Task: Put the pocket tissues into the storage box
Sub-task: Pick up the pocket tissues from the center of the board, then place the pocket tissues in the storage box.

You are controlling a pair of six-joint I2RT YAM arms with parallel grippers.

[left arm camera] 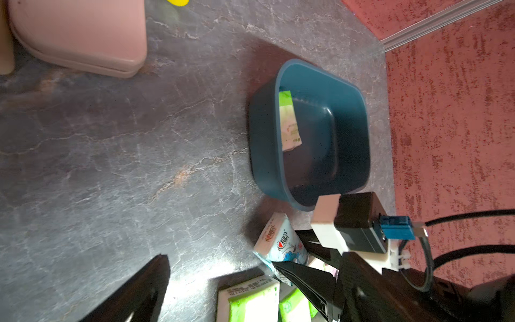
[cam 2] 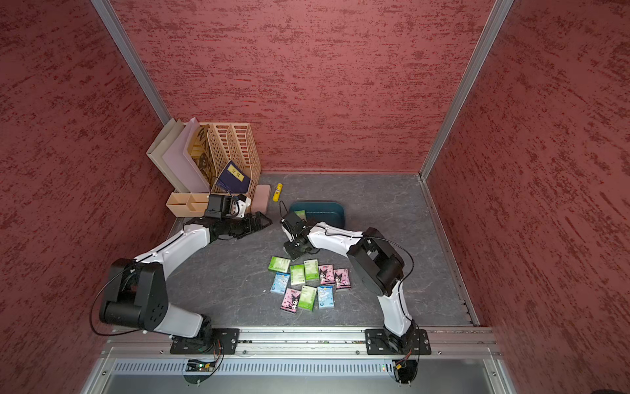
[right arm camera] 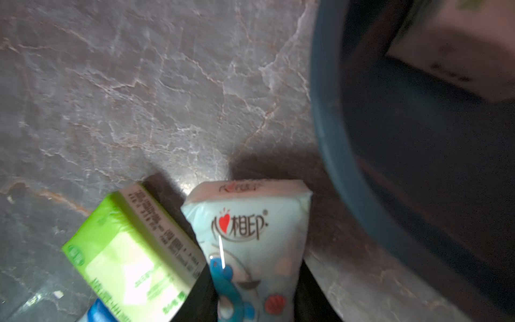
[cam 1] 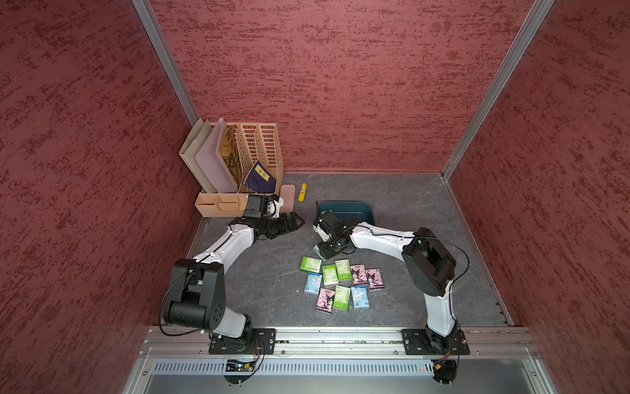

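**Right end effector** [right arm camera: 254, 281]: the jaws are pressed onto the pale blue pack [right arm camera: 248, 231] near one end, and the wrapper pinches in at the contact. In the right wrist view the pack sits lower centre, and the storage box [right arm camera: 342, 172] fills the right of the frame. The boxed green pack [left arm camera: 289, 122] already lies inside, leaning on one wall. Nine loose packs [cam 1: 342, 283] wait on the table [cam 1: 272, 283], lower centre in both top views.

**Left end effector** [cam 1: 295, 221]: the jaws are fully apart and hold nothing, left of the box.

Expect these faults:

1. **Slip or pivot.** You hold a soft pack by its end. A fast swing may let it rotate or drop short of the box.
2. **Rim strike.** The free end leads. Too low a carry is likely to catch the rim and shove the light box.
3. **Drag-along.** The neighbouring green pack [right arm camera: 131, 251] lies just beside the finger at the lower left of the right wrist view. Confirm that it does not rise with the lift.
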